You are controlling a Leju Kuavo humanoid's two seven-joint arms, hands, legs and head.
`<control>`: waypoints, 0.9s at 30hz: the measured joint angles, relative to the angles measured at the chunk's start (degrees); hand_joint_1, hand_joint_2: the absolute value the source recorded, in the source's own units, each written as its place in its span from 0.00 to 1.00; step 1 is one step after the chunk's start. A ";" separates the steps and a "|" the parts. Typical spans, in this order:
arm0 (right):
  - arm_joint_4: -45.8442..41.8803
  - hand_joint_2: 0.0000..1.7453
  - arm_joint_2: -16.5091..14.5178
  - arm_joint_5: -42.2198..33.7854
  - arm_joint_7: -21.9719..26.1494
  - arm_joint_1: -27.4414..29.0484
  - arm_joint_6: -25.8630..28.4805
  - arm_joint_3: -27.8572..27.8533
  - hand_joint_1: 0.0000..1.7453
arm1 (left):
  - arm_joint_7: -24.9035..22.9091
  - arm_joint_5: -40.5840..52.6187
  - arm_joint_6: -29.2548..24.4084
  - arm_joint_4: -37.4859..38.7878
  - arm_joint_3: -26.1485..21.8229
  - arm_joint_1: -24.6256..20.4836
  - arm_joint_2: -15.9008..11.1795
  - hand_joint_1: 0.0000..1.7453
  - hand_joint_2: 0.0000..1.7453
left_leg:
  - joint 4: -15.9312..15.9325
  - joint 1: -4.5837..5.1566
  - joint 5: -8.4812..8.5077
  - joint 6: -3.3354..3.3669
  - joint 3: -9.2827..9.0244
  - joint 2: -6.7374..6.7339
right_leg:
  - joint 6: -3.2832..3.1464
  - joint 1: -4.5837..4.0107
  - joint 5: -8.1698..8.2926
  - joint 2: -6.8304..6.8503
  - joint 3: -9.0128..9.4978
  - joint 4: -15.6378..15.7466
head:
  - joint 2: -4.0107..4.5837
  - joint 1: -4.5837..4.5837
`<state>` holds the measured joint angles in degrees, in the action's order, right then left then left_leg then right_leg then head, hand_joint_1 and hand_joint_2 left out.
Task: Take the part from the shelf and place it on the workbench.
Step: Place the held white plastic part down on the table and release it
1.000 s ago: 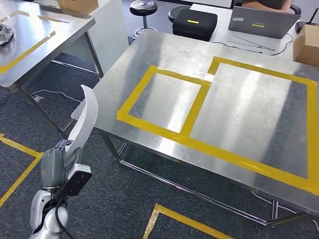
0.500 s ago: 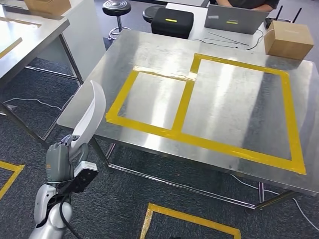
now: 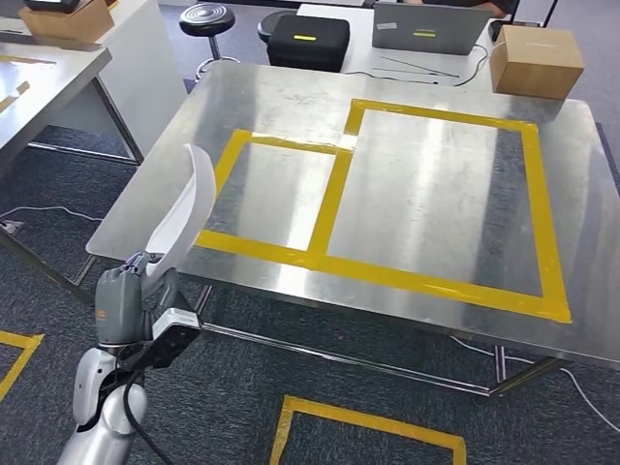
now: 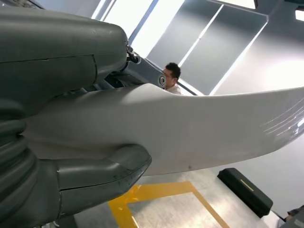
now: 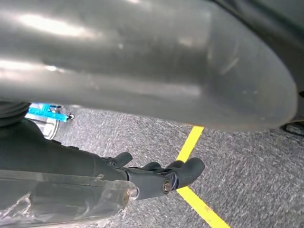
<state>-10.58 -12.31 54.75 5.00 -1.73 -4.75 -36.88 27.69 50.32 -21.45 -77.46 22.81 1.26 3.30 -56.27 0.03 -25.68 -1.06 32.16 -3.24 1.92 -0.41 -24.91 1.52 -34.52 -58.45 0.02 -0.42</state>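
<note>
**Left hand holds the white part just short of the counter's near-left corner**

The left hand (image 3: 124,308) is clamped around the lower end of the white part (image 3: 183,208), a long curved piece that rises up and away from the hand, its upper end arching toward the right over the near-left corner of the counter (image 3: 439,320). In the left wrist view the thick grey thumb (image 4: 104,173) presses one side of the part (image 4: 201,128) while the rest of the hand covers the other side (a person stands in the background behind it). The part is off the counter surface, carried in the air at its edge.

The steel counter carries two rectangles of yellow tape (image 3: 332,199), a smaller one on the left and a larger one on the right, sharing a strip. On the far side lie a black case (image 3: 305,42), a laptop (image 3: 427,27) and a cardboard box (image 3: 536,60). A black stool (image 3: 207,19) stands on the far left.

The right hand (image 5: 157,175) hangs over grey carpet crossed by a yellow floor line (image 5: 195,199); its dark fingers are stretched out, holding nothing.
</note>
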 joint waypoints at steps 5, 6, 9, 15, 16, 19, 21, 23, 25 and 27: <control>0.00 0.00 -0.05 1.27 -0.47 -0.01 0.31 0.59 0.00 | 0.00 0.07 0.32 0.04 0.05 -0.40 0.06 1.00 1.00 | -0.06 0.30 -0.20 0.37 0.20 0.00 | 0.45 0.36 0.31 0.03 0.03 0.22 | 0.00 0.01; 0.00 0.00 -0.07 1.56 -0.57 -0.04 0.39 0.78 0.00 | -0.01 0.07 0.36 0.04 0.05 -0.47 0.12 1.00 1.00 | 0.31 0.18 0.01 0.56 0.05 0.00 | 0.63 0.37 0.32 0.07 0.05 0.34 | 0.00 0.02; 0.00 0.00 -0.08 2.53 -0.88 -0.03 0.60 1.52 0.00 | -0.05 0.09 0.52 0.04 0.14 -0.91 0.54 1.00 1.00 | 1.64 -0.47 0.79 0.97 -0.71 -0.02 | 1.42 0.43 -1.81 -0.74 -1.59 -3.13 | 0.00 -0.16; 0.00 0.00 -0.07 2.84 -1.03 0.30 0.71 2.17 0.00 | -0.11 0.09 0.81 0.44 0.38 -1.14 0.87 1.00 1.00 | 1.52 -1.11 0.24 0.36 -1.42 0.17 | 3.07 1.38 -3.19 -1.19 -6.23 -11.56 | 0.00 -0.31; 0.00 0.00 -0.06 2.84 -1.04 0.32 0.73 2.26 0.00 | -0.11 0.09 0.82 0.47 0.40 -1.16 0.90 1.00 1.00 | 1.33 -1.34 -0.09 -0.07 -1.71 0.17 | 3.40 1.57 -1.15 -1.01 -4.25 -7.44 | 0.00 -0.33; 0.05 0.00 -0.29 2.86 -1.05 0.24 0.71 2.49 0.00 | -0.14 0.12 0.87 0.50 0.45 -1.30 0.91 1.00 1.00 | 0.57 -1.23 -1.10 -1.34 -1.89 0.20 | 2.65 1.75 0.60 -0.99 -0.53 -0.36 | 0.00 -0.51; 0.07 0.00 -0.33 2.94 -1.06 0.21 0.71 2.62 0.00 | -0.17 0.21 1.09 0.55 0.56 -1.40 0.91 1.00 1.00 | 0.54 -1.14 -1.35 -1.82 -1.91 0.15 | 1.06 1.56 -0.02 -1.46 -0.64 -0.65 | 0.00 -0.21; 0.07 0.00 -0.32 3.06 -1.07 0.24 0.72 2.69 0.00 | -0.19 0.27 1.35 0.63 0.68 -1.59 0.93 1.00 1.00 | -0.50 -1.37 -2.25 -2.26 -1.60 0.76 | 0.13 1.49 -0.39 -1.82 -0.47 -0.78 | 0.00 0.14; 0.07 0.00 -0.33 3.30 -1.14 0.16 0.67 2.74 0.00 | -0.20 0.28 1.50 0.72 0.80 -1.74 0.88 1.00 1.00 | -6.05 -1.37 -4.86 -2.42 1.30 1.93 | -0.54 1.50 -0.68 -2.14 -0.12 -0.74 | 0.00 0.45; 0.07 0.00 -0.33 3.60 -1.31 0.07 0.57 2.76 0.00 | -0.20 0.28 1.67 0.93 0.90 -1.74 0.82 1.00 1.00 | -13.94 -1.22 -7.46 -2.22 6.19 2.53 | -0.98 1.33 -1.05 -2.50 0.16 -0.74 | 0.00 0.62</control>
<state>-10.51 -12.64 58.35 3.69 -1.66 -4.19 -34.12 27.50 50.60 -19.79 -76.53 23.70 -0.48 4.12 -70.21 -1.19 -33.14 -3.28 38.35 -0.71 0.94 0.92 -25.96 -0.98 -34.36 -59.19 0.02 0.20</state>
